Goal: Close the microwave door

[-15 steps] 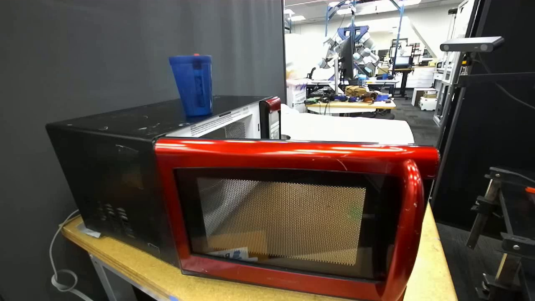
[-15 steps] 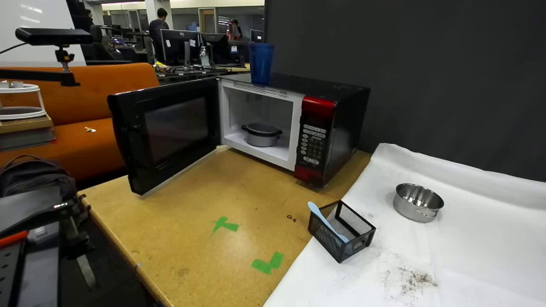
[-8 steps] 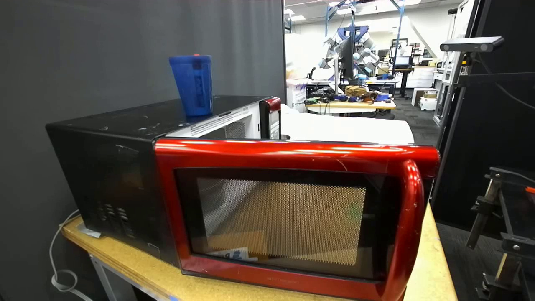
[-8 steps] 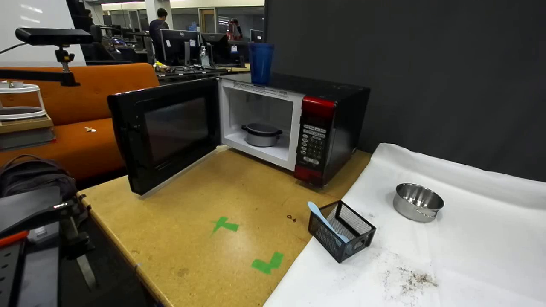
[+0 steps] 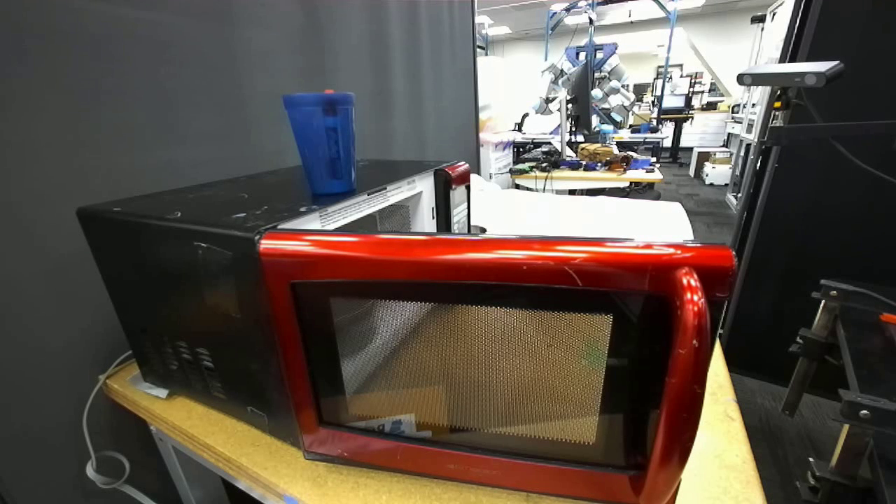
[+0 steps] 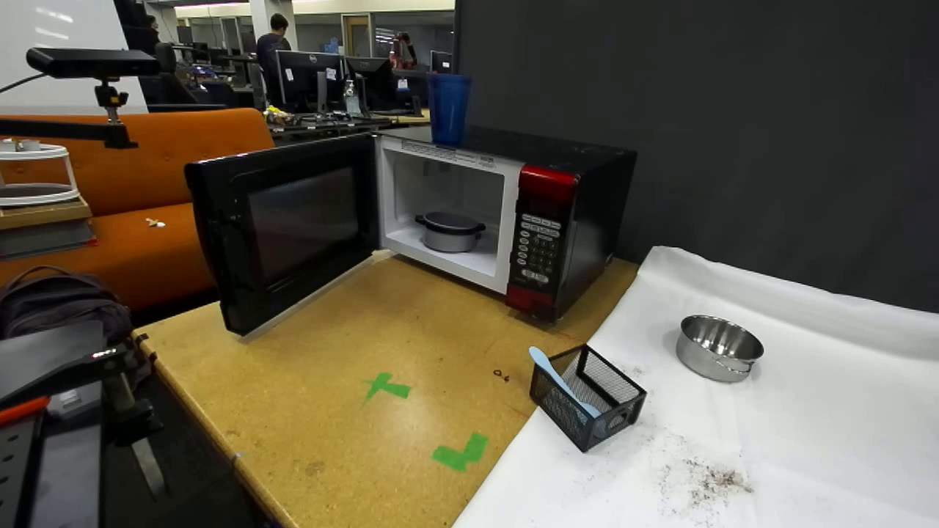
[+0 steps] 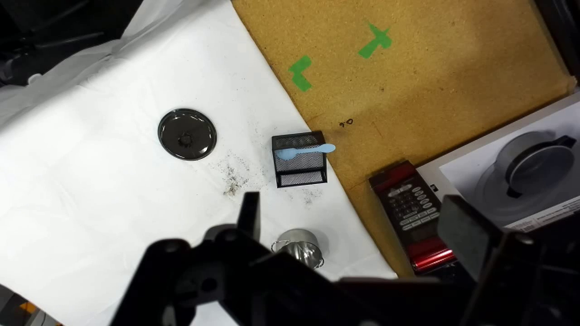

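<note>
Since the microwave door (image 5: pixel 476 364) stands wide open, roughly square to the front of the black microwave (image 5: pixel 168 301), it all comes down to which side of it you're on. In an exterior view you get its red face (image 5: pixel 434 256), with the curved handle (image 5: pixel 691 378) on the 3 o'clock side at the free end. The hand (image 7: pixel 349 213) only shows up in the wrist view: spread wide, nothing gripped that I can make out. Calling the top of that view 12, the control panel (image 7: pixel 410 208) sits at about 3, and a dark strip (image 7: pixel 564 34), which I'm pretty sure is the door, pokes in just shy of 2, well apart from the hand. Its long axis runs roughly 5 to 11 over the counter (image 7: pixel 453 50), free end toward 11. So the hand's on the inner side, I reckon, and imo it wants to head out toward 1, round that free end, then push the red face toward the opening (image 6: pixel 473 191). Going straight at 2 would probably just shove it wider.
</note>
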Tool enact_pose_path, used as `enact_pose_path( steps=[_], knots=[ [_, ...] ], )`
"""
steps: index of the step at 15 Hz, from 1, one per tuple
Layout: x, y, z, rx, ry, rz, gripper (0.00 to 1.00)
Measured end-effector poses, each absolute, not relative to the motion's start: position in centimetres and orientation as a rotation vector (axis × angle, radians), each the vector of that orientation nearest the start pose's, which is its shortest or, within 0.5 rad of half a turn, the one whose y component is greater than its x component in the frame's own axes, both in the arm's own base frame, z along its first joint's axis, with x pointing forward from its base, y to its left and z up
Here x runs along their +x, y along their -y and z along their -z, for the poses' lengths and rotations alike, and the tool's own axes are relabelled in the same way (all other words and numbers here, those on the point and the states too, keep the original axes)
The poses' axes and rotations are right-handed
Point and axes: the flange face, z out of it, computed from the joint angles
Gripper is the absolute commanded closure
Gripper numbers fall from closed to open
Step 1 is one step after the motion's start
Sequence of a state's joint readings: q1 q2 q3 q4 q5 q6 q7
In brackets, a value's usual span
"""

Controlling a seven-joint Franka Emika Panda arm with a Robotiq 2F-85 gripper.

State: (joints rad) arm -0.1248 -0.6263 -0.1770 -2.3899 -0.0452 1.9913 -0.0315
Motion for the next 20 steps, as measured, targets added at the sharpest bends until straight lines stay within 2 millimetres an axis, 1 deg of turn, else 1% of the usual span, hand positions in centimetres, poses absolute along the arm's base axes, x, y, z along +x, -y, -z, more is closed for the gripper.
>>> enact_pose_path(
  steps=[3, 4, 5, 7, 9, 11, 13, 15, 17, 20],
  knots=[
    [36.6, 12.6, -55.6, -3.069, -0.362, 0.352, 0.00],
    [36.8, 12.0, -55.5, -3.062, -0.360, 0.350, 0.00],
    [37.3, 10.8, -55.3, -3.051, -0.351, 0.348, 0.00],
    [38.8, 7.0, -54.4, -3.037, -0.323, 0.335, 0.00],
    [40.6, 2.9, -52.7, -3.037, -0.337, 0.310, 0.00],
    [42.2, 0.5, -50.3, -3.039, -0.389, 0.263, 0.00],
    [43.2, -0.8, -47.7, -3.016, -0.460, 0.204, 0.00],
    [43.6, -1.6, -45.9, -2.960, -0.533, 0.192, 0.00],
    [43.5, -2.4, -45.3, -2.927, -0.531, 0.217, 0.00],
    [43.4, -2.4, -45.6, -2.919, -0.531, 0.229, 0.00]
  ],
)
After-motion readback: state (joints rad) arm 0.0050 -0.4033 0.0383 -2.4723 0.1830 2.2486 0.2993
